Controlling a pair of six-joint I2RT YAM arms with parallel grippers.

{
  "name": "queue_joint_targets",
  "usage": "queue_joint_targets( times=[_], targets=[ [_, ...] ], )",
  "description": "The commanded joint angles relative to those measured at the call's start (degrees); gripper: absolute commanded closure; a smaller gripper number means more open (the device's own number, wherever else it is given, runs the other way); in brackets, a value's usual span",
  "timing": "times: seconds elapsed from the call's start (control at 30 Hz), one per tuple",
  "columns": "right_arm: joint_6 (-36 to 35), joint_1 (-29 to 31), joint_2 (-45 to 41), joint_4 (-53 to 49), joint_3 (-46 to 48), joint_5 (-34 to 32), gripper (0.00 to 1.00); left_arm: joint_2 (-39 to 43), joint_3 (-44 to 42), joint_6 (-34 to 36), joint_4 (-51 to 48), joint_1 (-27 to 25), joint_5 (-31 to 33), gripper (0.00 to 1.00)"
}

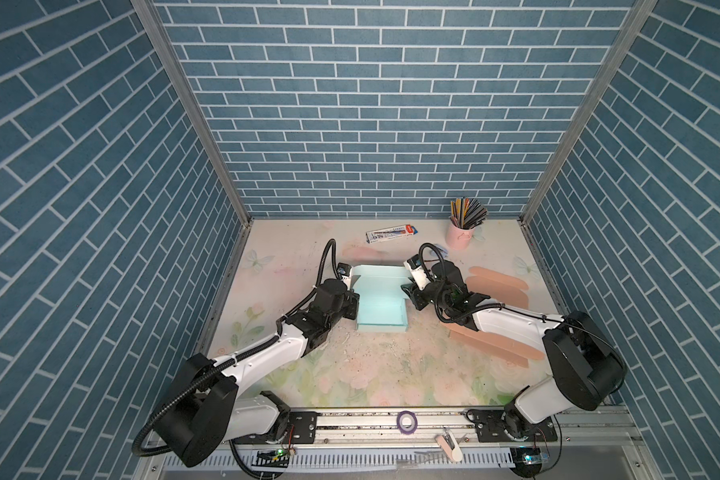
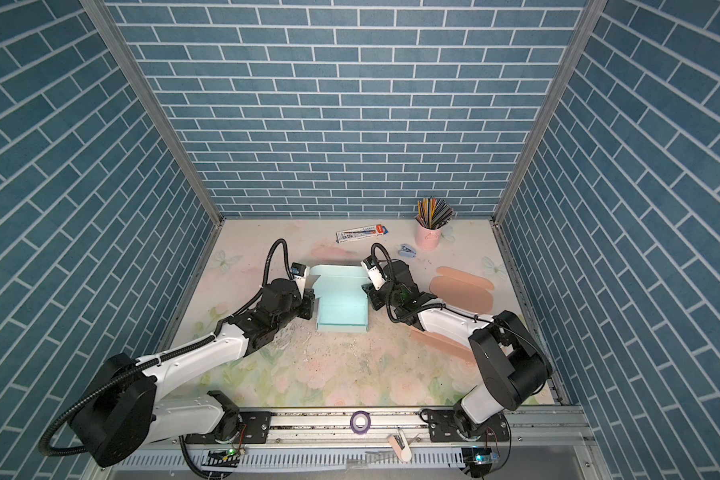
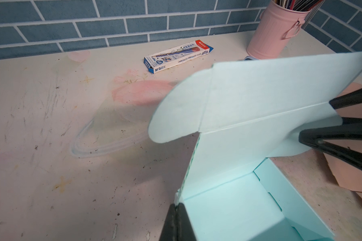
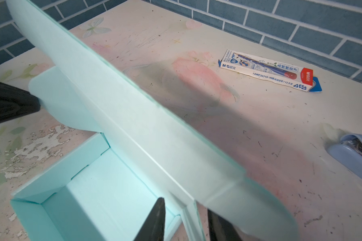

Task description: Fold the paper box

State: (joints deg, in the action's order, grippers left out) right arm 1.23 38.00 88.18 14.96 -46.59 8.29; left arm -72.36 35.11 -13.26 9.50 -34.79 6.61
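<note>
The table [image 1: 350, 365] lies under the paper box [image 1: 381, 305], which rests near its middle in both top views. The box tray is formed, with its walls upright; the lid [image 3: 259, 94] stands raised at the far side of the box, a rounded flap at each end.

My left gripper [image 3: 177, 219] is at the left side flap of the lid, jaws closed on that flap. My right gripper [image 4: 185, 205] is at the right side flap of the lid, jaws parted, one finger inside the flap and one outside.

Right of the box lie flat pink card sheets [image 1: 499, 282]. Beyond the box to the right stands a pink cup [image 1: 459, 235] of pencils. Directly beyond the box lies a pencil carton [image 1: 391, 233]. A blue stapler [image 4: 351, 158] sits beyond the box's right side
</note>
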Motion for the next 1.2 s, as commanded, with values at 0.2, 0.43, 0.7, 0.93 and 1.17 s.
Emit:
queue_joint_targets(
  times=[0.2,0.43,0.7,0.93,1.17],
  targets=[
    [2.5,0.3,-2.2,0.1,0.2,-0.7,0.74,-0.6,0.6,0.0,1.1,0.0,-0.1,0.95],
    [2.7,0.3,-2.9,-1.9,1.4,-1.1,0.67,0.2,0.2,0.1,1.0,0.0,0.4,0.95],
    [3.2,0.3,-4.0,-1.4,3.2,-1.8,0.72,-0.4,-0.1,-0.1,1.8,0.0,0.1,0.95],
    [3.8,0.3,-3.1,-1.5,2.2,-1.8,0.91,0.3,0.0,-0.4,1.7,0.0,0.3,0.95],
    [7.0,1.3,-0.6,-1.1,-2.6,-1.7,0.93,-0.8,0.9,-1.9,3.4,-0.9,-0.1,0.95]
  ],
)
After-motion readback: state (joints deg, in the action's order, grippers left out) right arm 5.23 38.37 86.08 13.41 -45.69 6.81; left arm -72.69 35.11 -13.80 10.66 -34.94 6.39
